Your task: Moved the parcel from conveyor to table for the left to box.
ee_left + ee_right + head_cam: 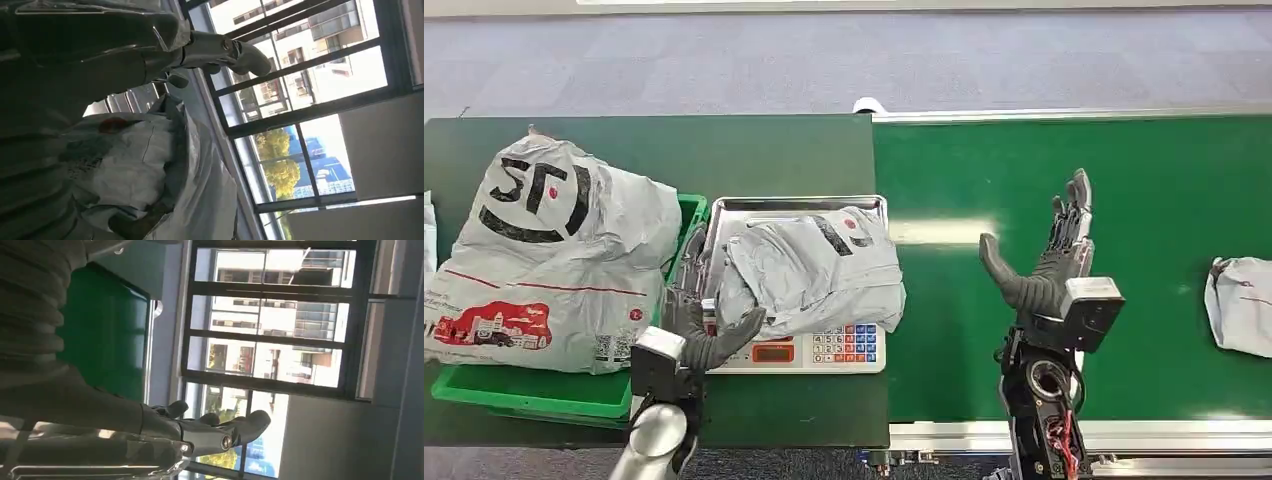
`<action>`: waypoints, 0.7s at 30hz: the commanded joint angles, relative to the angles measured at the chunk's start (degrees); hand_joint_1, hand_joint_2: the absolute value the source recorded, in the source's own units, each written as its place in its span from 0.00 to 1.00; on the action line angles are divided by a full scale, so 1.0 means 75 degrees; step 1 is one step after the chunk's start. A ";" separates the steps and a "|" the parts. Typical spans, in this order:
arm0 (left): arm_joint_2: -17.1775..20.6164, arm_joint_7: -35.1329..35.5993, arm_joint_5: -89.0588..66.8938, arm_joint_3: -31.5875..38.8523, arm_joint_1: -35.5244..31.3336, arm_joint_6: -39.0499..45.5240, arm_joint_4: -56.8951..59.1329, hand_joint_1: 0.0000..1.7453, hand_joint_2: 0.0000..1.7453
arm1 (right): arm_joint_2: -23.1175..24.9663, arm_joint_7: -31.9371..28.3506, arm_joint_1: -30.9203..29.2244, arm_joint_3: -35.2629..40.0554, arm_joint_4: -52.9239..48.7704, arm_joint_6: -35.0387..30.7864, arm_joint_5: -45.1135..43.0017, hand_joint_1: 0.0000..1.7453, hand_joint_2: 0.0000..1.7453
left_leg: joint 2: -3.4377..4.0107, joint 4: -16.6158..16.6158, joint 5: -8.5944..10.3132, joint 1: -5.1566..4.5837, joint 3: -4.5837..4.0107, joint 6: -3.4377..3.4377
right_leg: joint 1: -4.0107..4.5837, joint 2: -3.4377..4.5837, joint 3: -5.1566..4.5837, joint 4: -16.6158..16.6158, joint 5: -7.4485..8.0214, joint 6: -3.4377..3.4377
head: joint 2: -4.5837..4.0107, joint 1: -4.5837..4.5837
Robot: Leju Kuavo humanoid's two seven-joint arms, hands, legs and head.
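Green conveyor belt [1144,250] fills your right side, with one dark table [724,150] on the left. You have four grey parcels to count. One, the biggest, with bold black lettering, sits in the single green box [524,395] at the near left [554,260]. One lies on the tray of the one weighing scale [824,350] beside that box [814,270]. One rests alone at the belt's right edge [1242,303]. Your left hand [699,335] is at the near left corner of the scale parcel, thumb against its edge; whether it actually grips, you cannot tell. Your right hand [1049,250] stands over the belt with fingers spread, holding nothing.
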 commanded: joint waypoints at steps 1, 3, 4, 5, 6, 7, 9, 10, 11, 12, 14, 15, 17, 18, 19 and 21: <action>0.0286 0.0371 -0.1615 -0.0716 -0.0313 -0.0077 0.0554 0.00 1.00 | 0.0111 0.0281 0.0079 -0.0492 0.0169 0.0115 0.0039 0.00 1.00 | -0.0005 -0.0008 0.0002 0.0000 0.0012 0.0000 | 0.0003 -0.0015 0.0015 -0.0008 -0.0001 -0.0007 | 0.0000 0.0000; 0.0379 0.0566 -0.2755 -0.1257 -0.0560 -0.0285 0.0803 0.00 1.00 | 0.0307 0.0085 0.0263 -0.0940 0.0167 0.0189 -0.0158 0.00 1.00 | -0.0019 -0.0007 0.0004 0.0001 0.0009 0.0001 | 0.0002 -0.0026 0.0016 -0.0008 -0.0003 -0.0004 | 0.0000 0.0000; 0.0348 0.0610 -0.2952 -0.1331 -0.0603 -0.0338 0.0851 0.00 1.00 | 0.0355 0.0069 0.0346 -0.1061 0.0119 0.0211 -0.0161 0.00 1.00 | -0.0025 -0.0008 0.0006 0.0000 0.0010 0.0001 | 0.0001 -0.0031 0.0016 -0.0008 -0.0004 -0.0004 | 0.0000 0.0000; 0.0391 0.0747 -0.3349 -0.1502 -0.0700 -0.0422 0.0959 0.00 1.00 | 0.0354 0.0101 0.0463 -0.1116 0.0122 0.0298 -0.0093 0.00 1.00 | -0.0045 -0.0012 0.0008 0.0003 0.0013 0.0002 | 0.0006 -0.0055 0.0029 -0.0016 -0.0006 -0.0006 | 0.0000 0.0000; 0.0406 0.0884 -0.3618 -0.1581 -0.0758 -0.0444 0.1033 0.00 1.00 | 0.0361 0.0136 0.0542 -0.1154 0.0142 0.0371 -0.0059 0.00 1.00 | -0.0034 -0.0009 0.0006 0.0001 0.0011 0.0002 | 0.0002 -0.0042 0.0022 -0.0011 -0.0005 -0.0003 | 0.0000 0.0000; 0.0413 0.1000 -0.3866 -0.1652 -0.0809 -0.0491 0.1099 0.00 1.00 | 0.0373 0.0152 0.0616 -0.1197 0.0160 0.0427 0.0003 0.00 1.00 | -0.0034 -0.0014 0.0006 0.0001 0.0016 0.0003 | 0.0004 -0.0046 0.0030 -0.0019 -0.0004 -0.0004 | 0.0000 0.0000; 0.0284 0.1769 -0.4201 -0.1595 -0.1003 -0.1152 0.1498 0.00 1.00 | 0.0419 0.0132 0.0676 -0.1340 0.0285 0.0612 0.0185 0.00 1.00 | -0.0025 -0.0013 0.0003 0.0000 0.0018 0.0002 | 0.0003 -0.0031 0.0029 -0.0016 -0.0004 -0.0004 | 0.0000 0.0000; 0.0283 0.1813 -0.4293 -0.1610 -0.1043 -0.1192 0.1525 0.00 1.00 | 0.0438 0.0101 0.0679 -0.1372 0.0301 0.0586 0.0233 0.00 1.00 | -0.0025 -0.0012 0.0004 0.0000 0.0018 0.0002 | 0.0002 -0.0033 0.0028 -0.0015 -0.0004 -0.0004 | 0.0000 0.0003; 0.0143 0.1937 -0.4173 -0.1467 -0.1117 -0.1527 0.1740 0.00 1.00 | 0.0503 0.0087 0.0689 -0.1476 0.0340 0.0552 0.0342 0.00 1.00 | -0.0018 -0.0009 0.0003 -0.0002 0.0013 0.0001 | -0.0001 -0.0024 0.0020 -0.0009 -0.0003 -0.0003 | 0.0000 0.0000; 0.0177 0.3584 -0.5692 -0.1847 -0.1362 -0.1822 0.2326 0.00 1.00 | 0.0542 0.0630 0.0818 -0.1554 0.0479 0.0604 0.0649 0.00 1.00 | -0.0023 -0.0012 0.0004 -0.0001 0.0018 0.0001 | 0.0001 -0.0033 0.0028 -0.0013 -0.0003 -0.0006 | 0.0000 0.0003; -0.0138 0.3457 -0.6124 -0.1747 -0.1599 -0.1417 0.3318 0.00 1.00 | 0.0608 0.0390 0.0959 -0.1721 0.0685 0.0688 0.0711 0.00 1.00 | -0.0040 -0.0022 0.0012 0.0002 0.0027 0.0000 | 0.0004 -0.0050 0.0043 -0.0024 -0.0001 -0.0009 | -0.0003 0.0000; -0.0185 0.3433 -0.6195 -0.1738 -0.1654 -0.1327 0.3526 0.00 1.00 | 0.0626 0.0351 0.0991 -0.1750 0.0718 0.0700 0.0717 0.00 1.00 | -0.0049 -0.0026 0.0013 0.0003 0.0031 0.0001 | 0.0005 -0.0057 0.0049 -0.0031 -0.0001 -0.0006 | 0.0000 0.0000; -0.0156 0.3449 -0.6235 -0.1738 -0.1675 -0.1341 0.3647 0.00 1.00 | 0.0637 0.0337 0.1034 -0.1767 0.0701 0.0705 0.0730 0.00 1.00 | -0.0056 -0.0039 0.0020 0.0002 0.0044 0.0004 | 0.0005 -0.0066 0.0065 -0.0047 0.0004 -0.0007 | 0.0000 -0.0003; -0.0163 0.3478 -0.6275 -0.1748 -0.1709 -0.1332 0.3720 0.00 1.00 | 0.0651 0.0335 0.1061 -0.1779 0.0638 0.0705 0.0735 0.00 1.00 | -0.0038 -0.0028 0.0013 0.0000 0.0039 0.0004 | 0.0003 -0.0049 0.0053 -0.0034 0.0002 -0.0005 | 0.0000 0.0000; -0.0159 0.3478 -0.6273 -0.1712 -0.1723 -0.1361 0.3748 0.00 1.00 | 0.0663 0.0344 0.1097 -0.1788 0.0539 0.0713 0.0761 0.00 1.00 | -0.0036 -0.0014 0.0006 -0.0002 0.0027 0.0004 | -0.0001 -0.0050 0.0047 -0.0017 -0.0003 -0.0001 | 0.0000 0.0003; -0.0160 0.3509 -0.6323 -0.1679 -0.1715 -0.1431 0.3763 0.00 1.00 | 0.0685 0.0391 0.1141 -0.1812 0.0453 0.0732 0.0807 0.00 1.00 | -0.0031 -0.0012 0.0004 -0.0002 0.0032 0.0004 | -0.0001 -0.0048 0.0053 -0.0015 -0.0002 0.0000 | 0.0000 0.0000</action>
